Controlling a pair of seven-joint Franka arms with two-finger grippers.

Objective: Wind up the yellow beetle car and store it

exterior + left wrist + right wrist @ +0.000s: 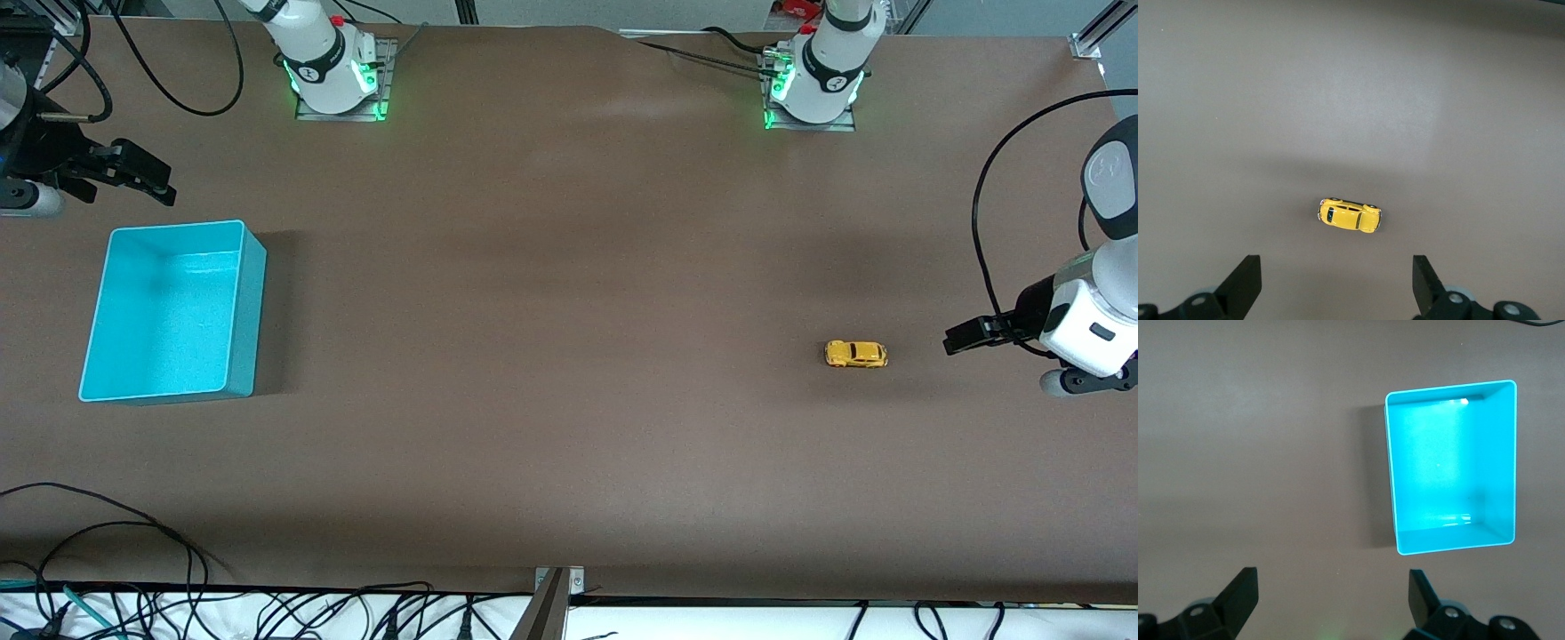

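The yellow beetle car (855, 354) stands on its wheels on the brown table toward the left arm's end; it also shows in the left wrist view (1349, 215). My left gripper (965, 337) hangs open and empty in the air beside the car, apart from it; its fingers (1245, 283) show wide apart. The teal bin (251, 293) sits empty toward the right arm's end, and shows in the right wrist view (1506, 463). My right gripper (142, 173) is open and empty, up in the air beside the bin's corner that is farthest from the front camera.
Brown table surface (551, 311) spreads between car and bin. Both arm bases (333, 76) stand along the table's edge farthest from the front camera. Cables (107, 569) lie along the edge nearest that camera.
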